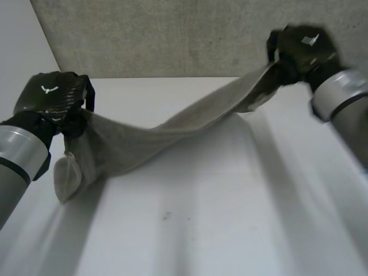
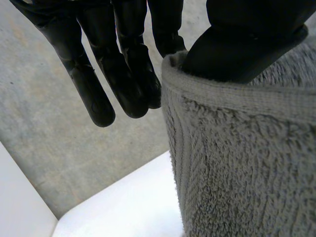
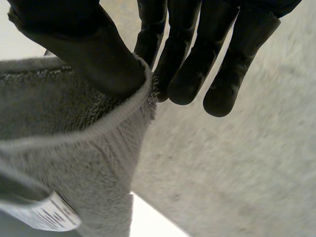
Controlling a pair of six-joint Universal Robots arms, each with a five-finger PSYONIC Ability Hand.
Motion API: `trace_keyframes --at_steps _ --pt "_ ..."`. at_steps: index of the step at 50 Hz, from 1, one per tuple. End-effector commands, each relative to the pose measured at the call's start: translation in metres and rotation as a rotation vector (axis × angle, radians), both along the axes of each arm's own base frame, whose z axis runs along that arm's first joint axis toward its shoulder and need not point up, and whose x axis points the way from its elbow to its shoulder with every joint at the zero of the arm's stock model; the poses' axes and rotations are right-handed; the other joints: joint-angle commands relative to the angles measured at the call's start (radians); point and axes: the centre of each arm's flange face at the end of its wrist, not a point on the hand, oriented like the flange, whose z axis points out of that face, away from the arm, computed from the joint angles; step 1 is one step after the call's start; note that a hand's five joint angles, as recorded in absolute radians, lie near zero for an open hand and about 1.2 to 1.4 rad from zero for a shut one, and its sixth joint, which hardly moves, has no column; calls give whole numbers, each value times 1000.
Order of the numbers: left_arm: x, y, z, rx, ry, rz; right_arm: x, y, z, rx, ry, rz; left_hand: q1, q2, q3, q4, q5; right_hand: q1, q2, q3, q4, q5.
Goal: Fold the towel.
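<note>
Head view: the grey towel hangs as a sagging band over the white table, its long axis running from the left hand at mid-left of the frame to the right hand at upper right, one hand at each end. Both hands are clamped on a hemmed edge, thumb pinching the cloth, the wrist views show. The towel looks thick and bunched, a loose fold hanging below the left hand, a printed label near the right.
</note>
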Motion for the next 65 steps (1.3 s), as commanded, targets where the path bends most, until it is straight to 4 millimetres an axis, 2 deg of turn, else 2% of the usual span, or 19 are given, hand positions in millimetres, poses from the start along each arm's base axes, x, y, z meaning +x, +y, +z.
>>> trace_keyframes --at_steps 1,7,13,23,26,28,29,30,31,33,34,36,39,42,50,55,58,60,65 --pt "5 2 2 12 -7 6 -18 40 34 89 292 23 201 179 180 179 194 54 63 52 54 53" --pt "6 4 -11 98 -41 4 -24 58 25 185 465 43 201 179 180 179 194 54 63 52 54 53" --pt "5 -6 -63 348 -134 6 -25 58 1 268 542 43 201 179 180 179 194 54 63 52 54 53" --pt "-8 -48 -92 396 -232 -10 -9 7 -59 343 666 88 201 179 180 179 194 54 63 52 54 53" --pt "-19 -81 -75 279 -193 -3 4 -30 -64 260 649 55 201 179 180 179 194 54 63 52 54 53" --pt "-29 -114 -36 90 -119 13 21 -65 -44 62 577 6 201 179 180 179 194 54 63 52 54 53" --pt "-29 -115 -36 89 -119 13 21 -65 -44 60 577 5 201 179 180 179 194 54 63 52 54 53" --pt "-33 -129 -10 -21 -62 20 28 -79 -23 -73 522 -31 201 179 180 179 194 54 63 52 54 53" --pt "-33 -129 -9 -22 -62 20 28 -79 -22 -75 522 -31 201 179 180 179 194 54 63 52 54 53" --pt "-39 -145 49 -242 96 21 37 -93 28 -318 367 -85 201 179 180 179 194 54 63 52 54 53" --pt "-39 -145 49 -243 97 21 37 -93 28 -319 366 -86 201 179 180 179 194 54 63 52 54 53" --pt "-39 -146 96 -416 245 -2 37 -91 70 -473 204 -100 201 179 180 179 194 54 63 52 54 53" --pt "-37 -143 113 -474 302 -10 30 -82 102 -551 77 -103 201 179 180 179 194 54 63 52 54 53" --pt "-34 -134 125 -510 348 -29 29 -78 103 -537 54 -82 201 179 180 179 194 54 63 52 54 53" --pt "-26 -122 52 -278 268 3 28 -63 51 -357 140 65 201 179 180 179 194 54 63 52 54 53" --pt "-6 -107 -26 -49 190 57 18 -53 -33 -70 263 172 201 179 180 179 194 54 63 52 54 53" --pt "-4 -100 -44 3 167 62 15 -47 -56 5 304 182 201 179 180 179 194 54 63 52 54 53" --pt "0 -87 -78 97 94 70 7 -36 -100 125 394 193 201 179 180 179 194 54 63 52 54 53" --pt "4 -69 -124 202 -67 65 -11 -23 -160 283 496 204 201 179 180 179 194 54 63 52 54 53"
